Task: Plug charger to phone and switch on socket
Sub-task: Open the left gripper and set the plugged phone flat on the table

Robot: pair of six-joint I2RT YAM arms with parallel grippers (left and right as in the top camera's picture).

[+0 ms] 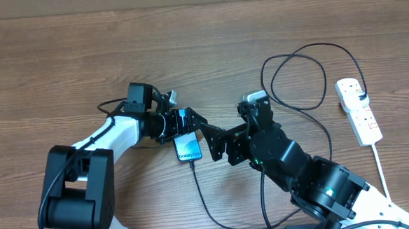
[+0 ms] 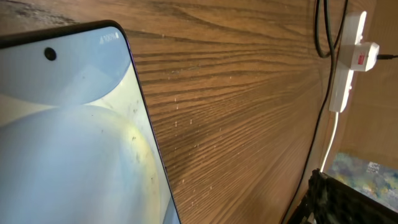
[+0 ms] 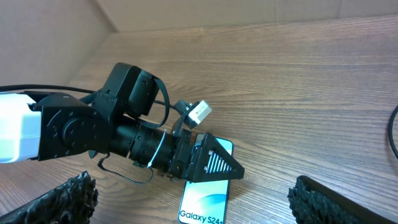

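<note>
Overhead: slim blue-screened phone (image 1: 188, 146), black charger (image 1: 197, 183) at its end.

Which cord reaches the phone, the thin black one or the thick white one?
The thin black cable: its end reaches the phone's near edge. The thick white cord only trails from the power strip, far off to the right.

Robotics lab: two robot arms (image 1: 114, 139) at a wooden table (image 1: 187, 45).

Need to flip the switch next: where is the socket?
In the overhead view, the socket lies far right, just right of the charger loops.
</note>
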